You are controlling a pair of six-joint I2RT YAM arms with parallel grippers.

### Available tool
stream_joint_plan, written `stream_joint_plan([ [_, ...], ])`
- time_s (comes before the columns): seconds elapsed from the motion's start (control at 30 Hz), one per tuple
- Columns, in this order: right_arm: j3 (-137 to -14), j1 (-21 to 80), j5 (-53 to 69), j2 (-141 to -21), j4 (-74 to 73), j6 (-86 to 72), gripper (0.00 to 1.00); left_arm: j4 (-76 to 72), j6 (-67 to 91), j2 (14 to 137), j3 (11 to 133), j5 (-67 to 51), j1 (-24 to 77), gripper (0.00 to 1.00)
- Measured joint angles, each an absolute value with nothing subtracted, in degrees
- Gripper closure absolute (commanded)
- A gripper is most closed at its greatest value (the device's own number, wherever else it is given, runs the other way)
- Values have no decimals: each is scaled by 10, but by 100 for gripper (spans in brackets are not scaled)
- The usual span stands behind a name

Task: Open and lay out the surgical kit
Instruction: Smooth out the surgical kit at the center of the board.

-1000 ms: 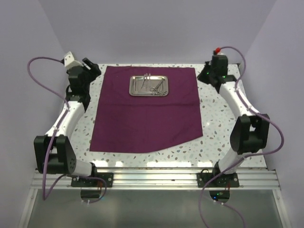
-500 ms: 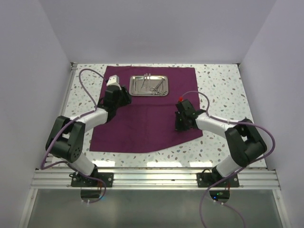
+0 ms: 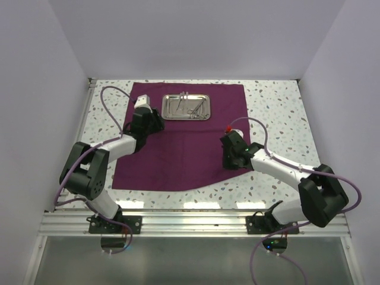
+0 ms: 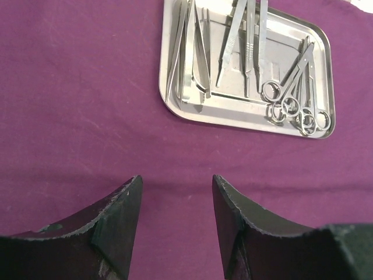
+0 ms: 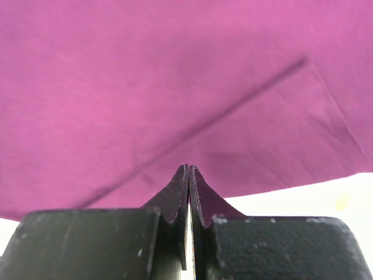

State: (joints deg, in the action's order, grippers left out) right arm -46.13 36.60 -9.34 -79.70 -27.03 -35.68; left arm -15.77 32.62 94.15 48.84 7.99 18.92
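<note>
Maroon cloth (image 3: 178,154) lies flat, the steel tray (image 3: 164,108) of instruments (image 4: 245,52) at its far end; your left gripper (image 4: 176,184), spread and empty, faces that tray, likely to unload it; your right gripper (image 5: 188,170) sits pressed together.

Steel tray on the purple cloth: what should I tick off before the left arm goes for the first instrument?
1. Cloth spread open: ok, one faint crease.
2. Tray sits flat on the cloth's far part: ok.
3. Instruments all inside the tray, none laid out: ok.
4. Left gripper open, empty, aimed at the tray: ok.
5. Right gripper shut, nothing between its fingers: ok.
6. Right gripper clear of the cloth: cannot tell.
</note>
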Motion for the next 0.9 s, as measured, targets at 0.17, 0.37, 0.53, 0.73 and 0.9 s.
stream_joint_plan([
  [0.17, -437, 366, -98, -795, -279, -360, 100, -162, 323, 943, 488, 79, 189, 45],
  [0.37, -450, 366, -113, -795, -274, -349, 18, -167, 319, 943, 481, 82, 189, 45],
  [0.53, -497, 366, -138, -799, -285, -336, 11, -166, 319, 943, 470, 83, 189, 45],
  [0.73, -533, 366, -156, -863, -283, -325, 13, -171, 318, 943, 470, 83, 189, 45],
  [0.9, -530, 366, -163, -908, -302, -323, 16, -171, 313, 943, 469, 83, 189, 46],
])
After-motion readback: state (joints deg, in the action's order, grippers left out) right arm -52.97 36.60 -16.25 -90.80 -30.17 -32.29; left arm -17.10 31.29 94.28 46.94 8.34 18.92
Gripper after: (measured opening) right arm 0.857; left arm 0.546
